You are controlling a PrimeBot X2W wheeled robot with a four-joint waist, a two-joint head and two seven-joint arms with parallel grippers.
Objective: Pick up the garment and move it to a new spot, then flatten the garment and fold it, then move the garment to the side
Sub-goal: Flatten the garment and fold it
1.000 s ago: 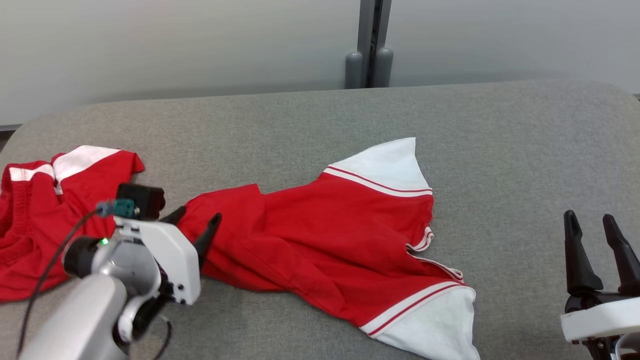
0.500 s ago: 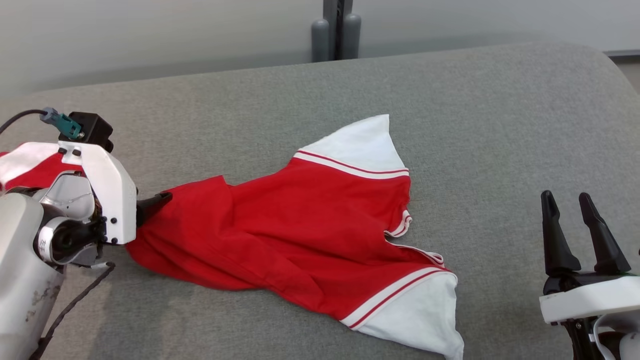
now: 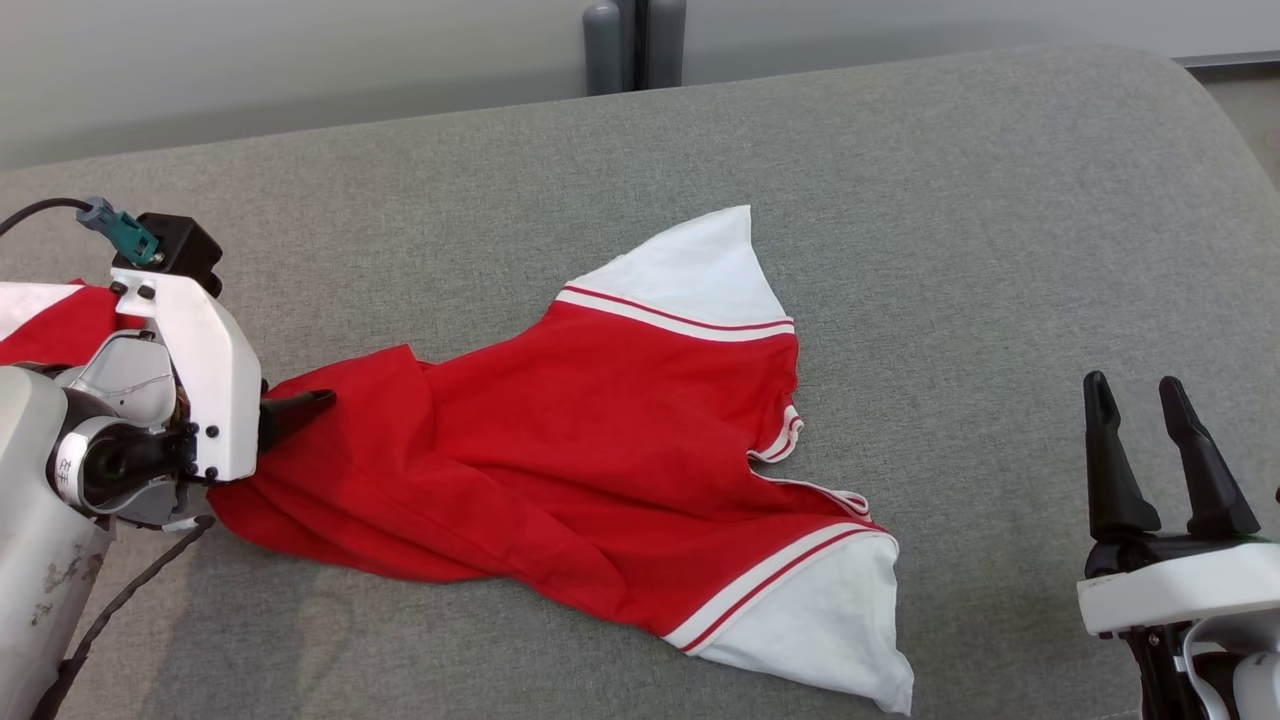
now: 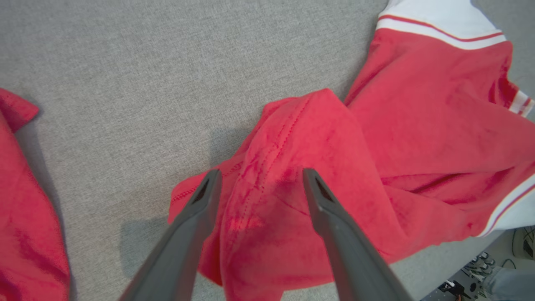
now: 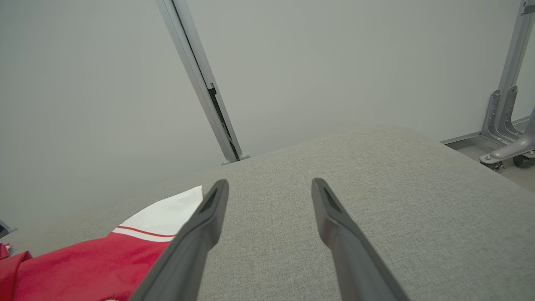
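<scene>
1. Between the spread fingers of the left claw (image 4: 262,173) lies a raised fold (image 4: 292,125) of the red shirt (image 3: 560,430), with its stitched hem running up from the gap. The jaws stand wide apart and grip nothing yet.
2. Over the last second the head camera has swung, so the whole scene has slid across the picture. The shirt itself has kept its place and shape on the grey padded surface (image 3: 1000,250). The left claw is what changed: its wrist has turned, and where both tips showed against the hem, one dark finger (image 3: 300,405) now points along the cloth edge.
3. This looks like the approach for a new grip, with the claw lined up over the bunched end and only the pinch left to do. The rest of the flattening and the folding are still ahead.
4. Beyond the left claw's fingertips the shirt stretches away, crumpled in the middle, to its white sleeve ends (image 3: 690,270).
5. Beside the left claw, off its left finger, sits a second red garment (image 4: 25,209). Bare surface lies between it and the shirt, but a wide sweep could catch it.
6. The right claw (image 3: 1133,385) waits well apart from the shirt's far end, fingers parted and empty. A grey post (image 5: 200,83) stands against the wall beyond it.
</scene>
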